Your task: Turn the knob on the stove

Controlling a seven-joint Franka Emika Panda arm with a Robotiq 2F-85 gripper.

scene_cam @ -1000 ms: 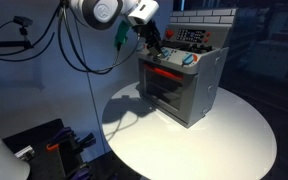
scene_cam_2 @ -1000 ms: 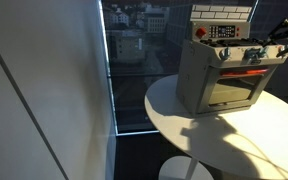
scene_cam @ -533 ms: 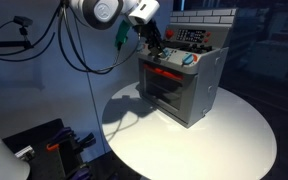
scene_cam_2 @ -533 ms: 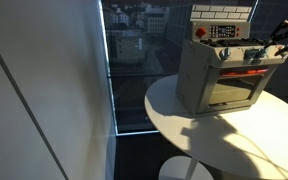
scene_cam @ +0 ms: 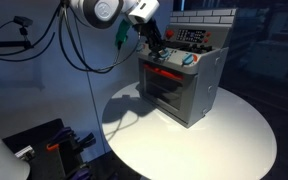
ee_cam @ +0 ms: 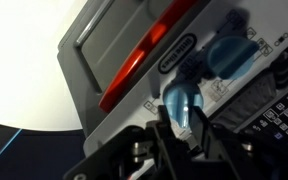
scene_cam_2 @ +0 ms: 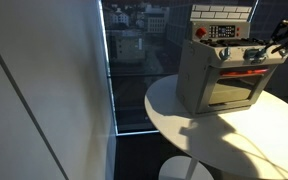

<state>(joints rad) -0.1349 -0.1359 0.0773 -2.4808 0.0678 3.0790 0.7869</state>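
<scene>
The stove (scene_cam: 184,85) is a small grey toy oven with a glass door, a red strip above it and a brick-patterned back panel. It stands on a round white table (scene_cam: 234,140) and shows in both exterior views (scene_cam_2: 219,80). My gripper (scene_cam: 156,47) is at the stove's top front edge, among the blue knobs. In the wrist view my gripper (ee_cam: 182,122) has its black fingers closed on both sides of a blue knob (ee_cam: 180,100). A second blue knob (ee_cam: 227,55) sits beside it, free. The red strip (ee_cam: 149,50) runs above the door.
A wide stretch of bare table lies in front of the stove. A white wall (scene_cam_2: 44,90) and a window with a city view (scene_cam_2: 134,60) stand beside the table. Cables (scene_cam: 54,40) hang behind the arm. Dark equipment (scene_cam: 44,150) sits on the floor.
</scene>
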